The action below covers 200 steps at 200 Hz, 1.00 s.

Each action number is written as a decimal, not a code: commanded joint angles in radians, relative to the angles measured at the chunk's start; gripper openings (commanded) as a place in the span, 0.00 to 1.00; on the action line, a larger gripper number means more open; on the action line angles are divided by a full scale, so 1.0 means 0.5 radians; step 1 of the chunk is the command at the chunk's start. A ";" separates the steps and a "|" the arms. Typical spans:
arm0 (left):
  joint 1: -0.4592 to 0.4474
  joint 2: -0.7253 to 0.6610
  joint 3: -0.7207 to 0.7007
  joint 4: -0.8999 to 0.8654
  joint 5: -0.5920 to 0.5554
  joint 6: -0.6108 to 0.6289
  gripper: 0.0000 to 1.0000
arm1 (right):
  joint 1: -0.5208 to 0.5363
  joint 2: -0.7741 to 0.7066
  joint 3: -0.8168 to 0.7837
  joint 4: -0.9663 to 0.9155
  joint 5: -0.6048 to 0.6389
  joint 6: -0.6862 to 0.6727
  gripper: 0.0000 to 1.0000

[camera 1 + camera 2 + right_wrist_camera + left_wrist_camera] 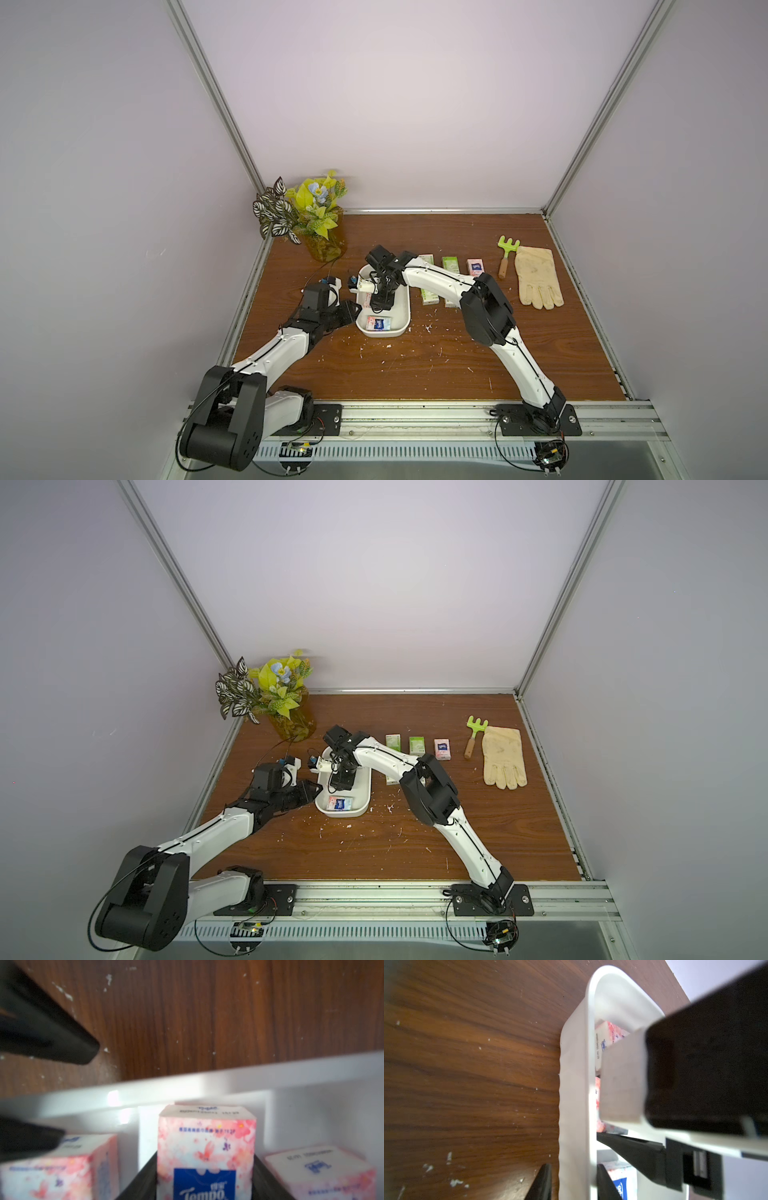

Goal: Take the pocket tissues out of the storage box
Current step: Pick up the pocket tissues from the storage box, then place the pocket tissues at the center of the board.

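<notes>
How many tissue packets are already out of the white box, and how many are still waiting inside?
Done: several packets lie on the table, among them a pink one; the right arm hides part of the row. In hand: the right gripper is closing on a pink packet inside the storage box. Left: two more beside it.

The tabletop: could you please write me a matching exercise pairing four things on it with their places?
Things:
1. work glove
2. green hand rake
3. amber vase
4. upright pink tissue packet

Places:
a. between the fingers of the right pincer
b. far left corner
c. nearest the right wall
d. just left of the glove

Pairs: 1-c, 2-d, 3-b, 4-a
</notes>
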 commanded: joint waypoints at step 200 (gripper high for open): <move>0.002 -0.714 0.397 -0.179 -0.751 0.217 0.96 | -0.566 -1.564 -1.155 0.392 0.215 1.436 0.56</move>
